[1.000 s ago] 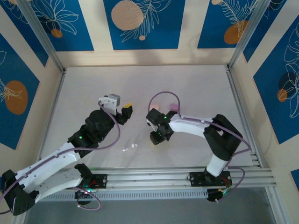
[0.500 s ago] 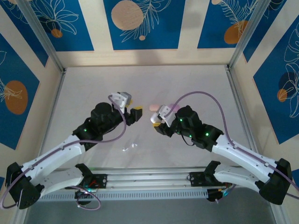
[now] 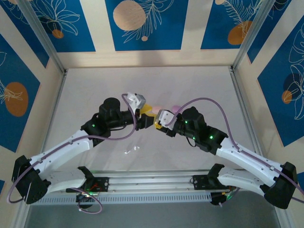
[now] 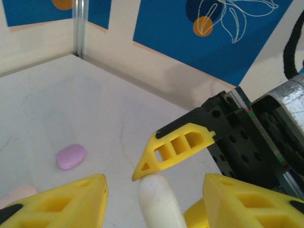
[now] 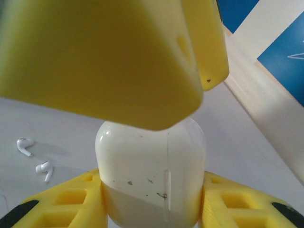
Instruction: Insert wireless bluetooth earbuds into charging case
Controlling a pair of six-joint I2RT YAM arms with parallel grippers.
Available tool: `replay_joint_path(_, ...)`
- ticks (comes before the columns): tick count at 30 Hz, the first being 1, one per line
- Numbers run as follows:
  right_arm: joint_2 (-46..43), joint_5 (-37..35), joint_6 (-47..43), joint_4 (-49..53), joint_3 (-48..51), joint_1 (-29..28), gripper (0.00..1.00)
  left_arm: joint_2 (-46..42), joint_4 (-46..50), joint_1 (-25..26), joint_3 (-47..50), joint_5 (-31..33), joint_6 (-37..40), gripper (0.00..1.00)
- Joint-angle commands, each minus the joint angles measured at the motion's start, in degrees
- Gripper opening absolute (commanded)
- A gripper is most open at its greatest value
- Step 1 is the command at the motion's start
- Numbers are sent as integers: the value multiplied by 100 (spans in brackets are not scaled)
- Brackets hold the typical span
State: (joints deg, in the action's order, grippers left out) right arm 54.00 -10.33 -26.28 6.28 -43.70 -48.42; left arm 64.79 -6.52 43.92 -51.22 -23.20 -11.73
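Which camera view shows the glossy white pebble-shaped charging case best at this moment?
Right wrist: the glossy white pebble-shaped charging case sits centred, its seam line visible, clamped by the right gripper. Left wrist catches just its rounded end; from the top external camera it is too small to make out.

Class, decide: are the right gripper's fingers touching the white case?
Touching. The right wrist view shows the white case wedged between the right gripper's yellow fingers, both sides pressed flush, no gap.
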Motion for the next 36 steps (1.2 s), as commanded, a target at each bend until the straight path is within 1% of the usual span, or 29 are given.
replay_joint_path(1, 23, -87, -208, -342, -118, -51, 39, 132, 64, -34, -267, -421, -57, 54)
replay_joint_path(6, 22, -134, -259, -445, -98, -52, 39, 263, 417, -41, -406, -456, 31, 45)
replay_joint_path(13, 67, -149, -337, -526, -112, -42, 39, 326, 629, -40, -478, -421, 121, 32)
replay_joint_path(24, 129, -366, -464, -656, -176, -49, 39, 640, 1001, -34, -744, -545, 140, 32)
replay_joint_path(30, 135, -578, -469, -739, -152, -38, 40, 693, 997, -37, -813, -710, 183, 39)
replay_joint_path(33, 148, -599, -468, -751, -147, -36, 40, 686, 994, -41, -826, -810, 201, 40)
replay_joint_path(36, 134, -570, -467, -778, -135, -34, 40, 692, 1069, -40, -845, -805, 215, 32)
